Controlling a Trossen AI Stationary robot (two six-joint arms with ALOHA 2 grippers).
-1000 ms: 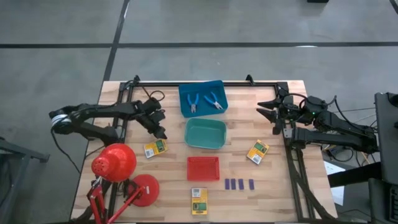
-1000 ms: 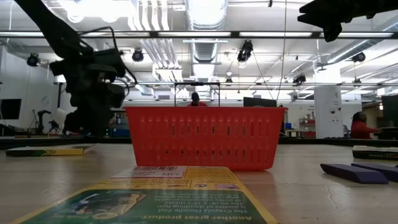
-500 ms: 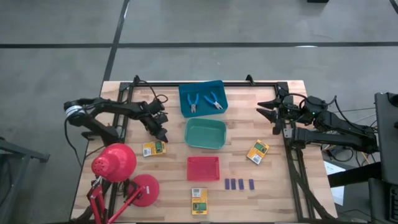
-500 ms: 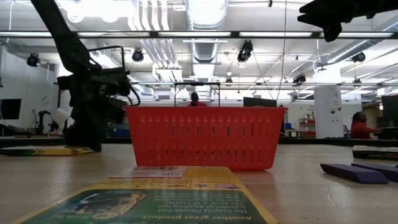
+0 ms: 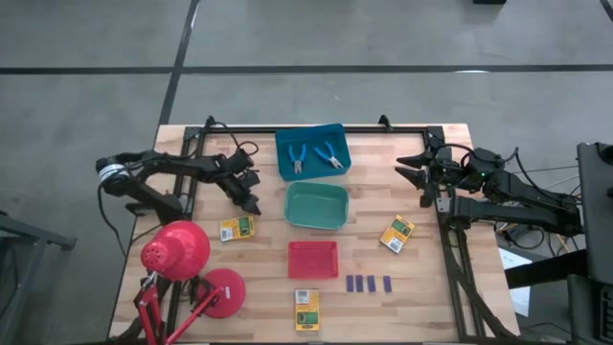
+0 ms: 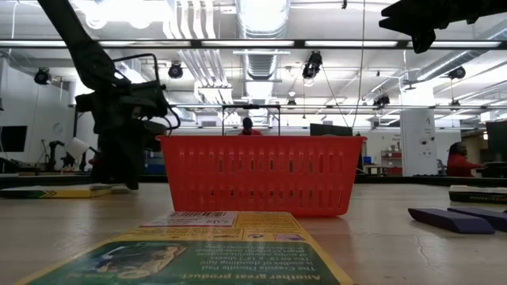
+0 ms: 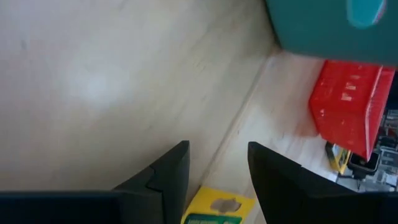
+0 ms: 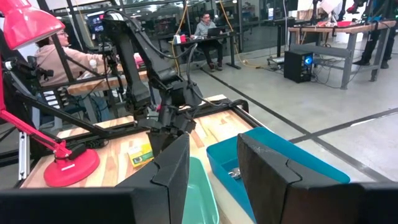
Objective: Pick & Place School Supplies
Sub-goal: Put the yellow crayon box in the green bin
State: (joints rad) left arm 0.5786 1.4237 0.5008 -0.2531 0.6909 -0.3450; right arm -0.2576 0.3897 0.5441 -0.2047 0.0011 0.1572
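So far only the two blue-handled cutters [image 5: 314,157] look sorted: they lie in the blue tray [image 5: 283,144]. Everything else seems left to do, since the green tray [image 5: 295,220] and the red tray [image 5: 295,271] show nothing inside. The left gripper [image 5: 249,202] hangs low with its jaws parted and nothing between them; one yellow-and-green box [image 5: 238,229] lies just ahead of the jaws, a corner of it peeking between the fingers [image 7: 168,177] in the left wrist view. The right gripper [image 5: 409,169] waits off at its own side, jaws apart and empty, with a second box [image 5: 397,234] well short of them. A third box [image 5: 306,310] and the four purple blocks [image 5: 369,284] sit on the near part of the table, far from either set of jaws.

The table [image 5: 421,297] is pale wood planking with a black frame around it, and a red desk lamp [image 5: 177,251] stands at one corner. Beyond is a bright workshop with ceiling lights, desks and a few seated people
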